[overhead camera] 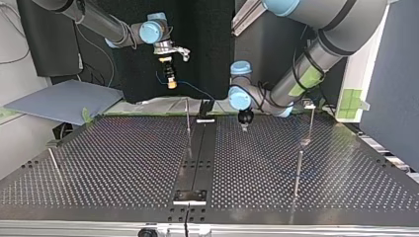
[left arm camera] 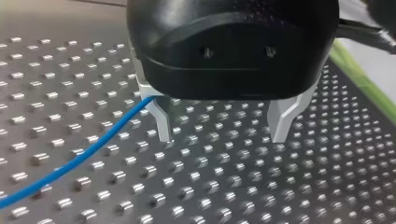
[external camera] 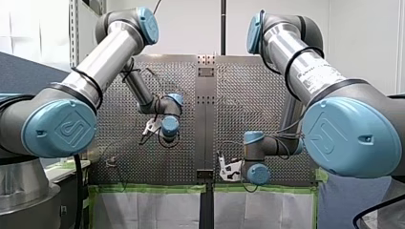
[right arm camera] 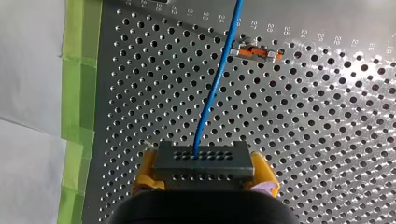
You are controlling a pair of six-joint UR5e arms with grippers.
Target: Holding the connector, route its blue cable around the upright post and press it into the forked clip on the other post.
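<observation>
In the right wrist view my right gripper (right arm camera: 204, 171) is shut, its yellow pads (right arm camera: 144, 173) clamping a dark rectangular connector (right arm camera: 203, 158). A blue cable (right arm camera: 215, 79) leaves the connector's face and runs ahead, passing close beside an orange-and-metal clip (right arm camera: 257, 52). In the top view this gripper (overhead camera: 171, 79) hangs well above the table's far edge. My left gripper (left arm camera: 223, 136) is open just above the perforated plate, with nothing between its metal fingers (left arm camera: 162, 122). The blue cable (left arm camera: 88, 151) passes beside one finger. A thin upright post (overhead camera: 188, 117) stands near the table's middle.
Two more thin posts (overhead camera: 299, 173) (overhead camera: 311, 123) stand at the top view's right, and one leans at its left (overhead camera: 54, 165). A dark rail (overhead camera: 197, 153) runs down the table's middle. Green tape (right arm camera: 79, 70) lines the plate's edge.
</observation>
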